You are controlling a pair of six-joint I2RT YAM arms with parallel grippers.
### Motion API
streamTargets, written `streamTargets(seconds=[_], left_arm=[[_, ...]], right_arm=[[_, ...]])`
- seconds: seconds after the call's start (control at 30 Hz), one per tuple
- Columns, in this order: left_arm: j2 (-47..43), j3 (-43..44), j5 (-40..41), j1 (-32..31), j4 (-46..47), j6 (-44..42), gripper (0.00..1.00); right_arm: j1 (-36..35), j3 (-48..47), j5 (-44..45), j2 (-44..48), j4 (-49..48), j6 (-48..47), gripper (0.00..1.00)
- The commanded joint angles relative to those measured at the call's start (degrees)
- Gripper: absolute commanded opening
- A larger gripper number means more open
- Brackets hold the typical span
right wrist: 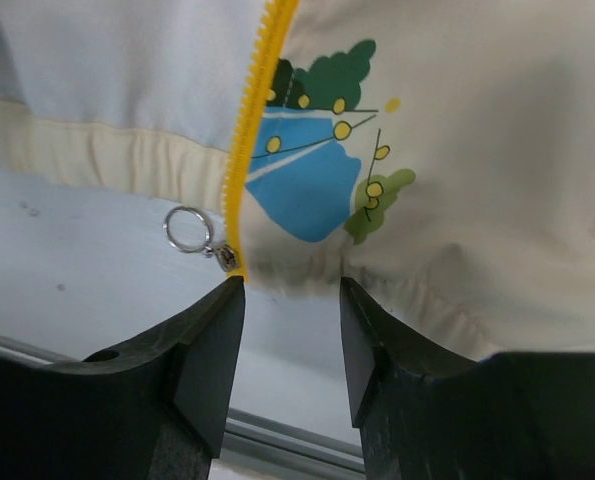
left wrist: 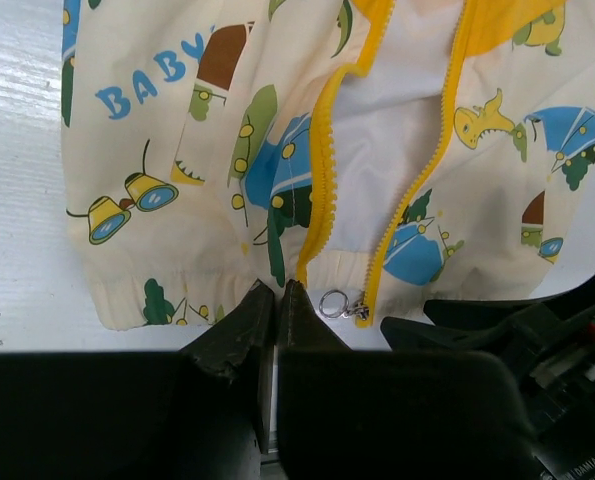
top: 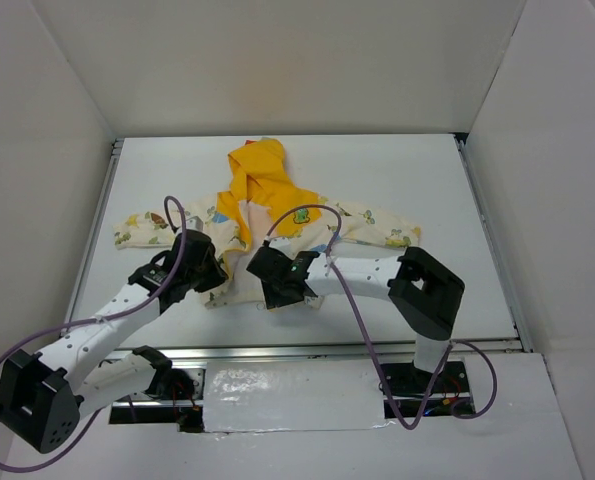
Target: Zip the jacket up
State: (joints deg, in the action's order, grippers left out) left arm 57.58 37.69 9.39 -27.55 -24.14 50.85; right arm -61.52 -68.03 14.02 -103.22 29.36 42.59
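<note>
Nearest, at the bottom of the left wrist view, the left gripper was seen clenched, its two black fingertips pressed together at the edge of the hem, beside the lower end of one yellow zipper tape. Whether cloth was pinched between the tips could not be told.

At the bottom of the right wrist view, the right gripper was seen released, its jaws standing apart just below the gathered hem. The left fingertip lay just beside the slider. A small silver pull ring was noted lying flat on the white table, at the foot of the other tape.

The jacket was laid flat, front up, in the centre of the table in the top view, hem toward the arms. The front was found unzipped, with the two tapes spread in a narrow V and pale lining shown between them. The cream cloth was printed with blue, green, brown and yellow cartoons, with blue "BABY" lettering recorded at the upper left of the left wrist view.

Farther up, a green patch was seen on the chest. Both sleeves were spread to left and right. Farthest away, the yellow hood was seen pointing toward the top of the frame.
</note>
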Motion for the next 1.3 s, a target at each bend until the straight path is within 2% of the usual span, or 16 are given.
streamTargets(seconds=[0.0,0.2,0.33,0.5,0.6,0.67,0.83,0.87,0.9,1.0,1.1,1.13,1.17,1.2,1.27], left_arm=[[-1.07,-0.25,-1.83,-0.05,1.47,-1.72,0.0],[-1.77,-1.22,-2.18,-0.05,1.9,-1.81,0.0],[-2.21,-2.44,-2.79,-0.05,2.61,-1.72,0.0],[-2.12,-3.41,-3.5,-0.05,3.48,-1.72,0.0],[-1.95,-3.59,-4.02,-0.05,3.84,-1.72,0.0],[-2.21,-3.59,-4.03,-0.05,3.75,-1.81,0.0],[-3.0,-4.47,-4.02,-0.05,4.19,-1.72,0.0],[-2.92,-4.82,-4.2,-0.05,4.36,-1.55,0.0],[-2.83,-4.91,-4.29,-0.05,4.54,-1.54,0.0],[-2.74,-5.44,-5.34,-0.05,5.42,-1.46,0.0],[-2.74,-5.26,-5.43,-0.05,5.77,-1.81,0.0],[-2.74,-5.09,-5.17,-0.05,5.86,-1.89,0.0],[-2.83,-4.82,-5.17,-0.05,5.86,-1.9,0.0],[-3.0,-4.82,-5.34,-0.05,6.38,-1.81,0.0],[-4.05,-5.17,-6.92,-0.05,7.88,-1.63,0.0]], right_arm=[[-0.53,-1.67,1.98,-0.93,2.1,-0.49,0.5],[-0.8,-0.88,1.01,-2.59,1.14,0.21,0.47],[-0.89,-1.32,0.74,-4.36,1.22,0.83,0.53],[-1.67,-2.37,0.74,-4.97,0.52,1.36,0.52],[-1.76,-3.86,1.88,-7.25,2.01,1.62,0.44],[-1.85,-3.43,2.24,-7.87,2.36,2.06,0.32],[-1.85,-1.58,2.15,-6.91,1.57,2.5,0.17],[-1.77,-1.67,2.06,-6.91,1.66,2.41,0.12],[-1.85,-1.84,2.15,-6.91,2.01,2.41,0.0],[-2.2,-3.07,2.85,-5.68,2.89,2.32,0.0],[-2.2,-4.04,2.94,-1.03,1.41,-0.3,0.0],[-2.2,-3.87,2.68,3.24,0.0,-1.44,0.0],[-2.12,-2.04,2.16,5.81,-2.27,-4.15,0.0],[-2.12,-0.19,1.02,8.79,-8.73,-5.48,0.0],[-1.94,8.49,-1.09,17.94,-18.24,-10.23,0.0]])
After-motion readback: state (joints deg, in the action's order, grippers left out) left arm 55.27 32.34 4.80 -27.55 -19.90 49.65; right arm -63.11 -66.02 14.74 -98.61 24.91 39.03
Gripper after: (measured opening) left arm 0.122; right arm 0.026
